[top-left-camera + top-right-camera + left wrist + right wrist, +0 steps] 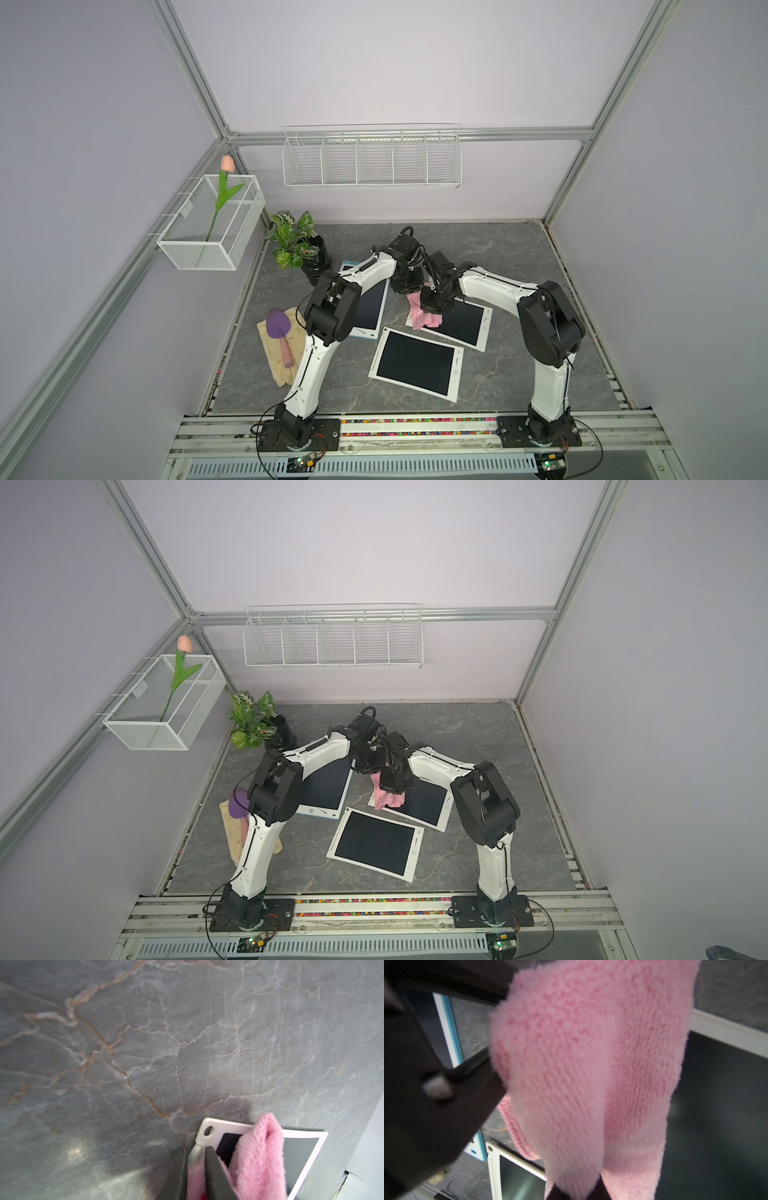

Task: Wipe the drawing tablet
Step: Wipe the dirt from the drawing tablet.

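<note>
In both top views, a grey marble-patterned desk (519,257) carries three tablets lying flat. The drawing tablet (467,328) under the cloth is the white-framed one on the right arm's side, about halfway back. Its long axis runs across the desk, slanting slightly nearer at its right end, where the narrow control strip points toward the right arm. A pink cloth (424,318) drapes over its left end. The left end effector (409,286) and right end effector (434,306) meet just above that end, close together, both at the cloth. A second white tablet (415,362) lies just in front, and a blue-edged tablet (371,309) lies to the left, partly under the left arm. In the left wrist view, the left end effector (195,1165) is nearly closed, its dark fingers (214,1172) pinching a fold of the pink cloth (259,1157). Beneath it shows a rounded white corner of the drawing tablet (226,1125) with a small hole, its dark screen partly covered by cloth, and bare desk (145,1043) beyond. In the right wrist view, the pink cloth (591,1064) fills most of the frame, clamped tight in the right end effector (575,1195). Behind it lies the drawing tablet's dark screen (716,1105) with its white frame. The left end effector (436,1088) is a dark blur at the cloth's other side.
</note>
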Tool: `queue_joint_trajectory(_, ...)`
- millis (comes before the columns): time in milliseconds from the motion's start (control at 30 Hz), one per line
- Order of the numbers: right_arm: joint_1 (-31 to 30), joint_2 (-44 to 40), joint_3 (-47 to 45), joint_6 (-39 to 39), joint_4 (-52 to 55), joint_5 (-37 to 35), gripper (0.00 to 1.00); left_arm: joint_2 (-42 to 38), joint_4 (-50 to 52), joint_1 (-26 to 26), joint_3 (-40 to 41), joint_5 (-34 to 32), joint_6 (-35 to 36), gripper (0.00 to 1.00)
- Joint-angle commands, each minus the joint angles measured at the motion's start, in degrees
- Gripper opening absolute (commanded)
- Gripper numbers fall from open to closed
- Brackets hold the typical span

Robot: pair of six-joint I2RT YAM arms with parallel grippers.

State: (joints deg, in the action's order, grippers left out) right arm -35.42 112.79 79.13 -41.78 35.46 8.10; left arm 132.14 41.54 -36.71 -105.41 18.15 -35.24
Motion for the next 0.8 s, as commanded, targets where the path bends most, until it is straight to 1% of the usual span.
queue_joint_trajectory(0,-0.7,1.3,-0.5,-3.2,-2.4,1.8,0.07,0.4,1.9,-0.6,0.7,-0.1,1.0,0.19)
queue_joint_trajectory(233,-4.3,-2.2,-6.2,-5.3,-5.3,3.8,0.07,1.1,2.0,-0.6,-0.1,0.3,0.9,0.19)
queue_joint_trajectory(333,-3.4,-2.1,-6.2,-5.7,-5.8,2.5,0.07,1.1,2.1,-0.6,-0.1,0.3,0.9,0.19)
queue_joint_trajectory(467,-0.9,-2.3,-5.4,-5.8,-5.4,0.6,0.07,1.2,2.5,-0.6,-0.2,0.3,1.1,0.18)
queue_joint_trajectory(567,0.5,-3.4,-5.9,-4.7,-3.0,-1.2,0.07,1.0,2.8,-0.6,-0.1,0.1,1.2,0.18)
queue_joint_trajectory(700,2.2,-7.3,-11.6,-4.9,-1.6,-2.9,0.07,0.8,2.7,-0.6,0.2,0.0,1.3,0.18)
queue_joint_trajectory(767,2.0,-9.1,-13.9,-4.5,-1.4,-4.1,0.07,0.9,2.6,-0.6,0.0,0.3,1.2,0.18)
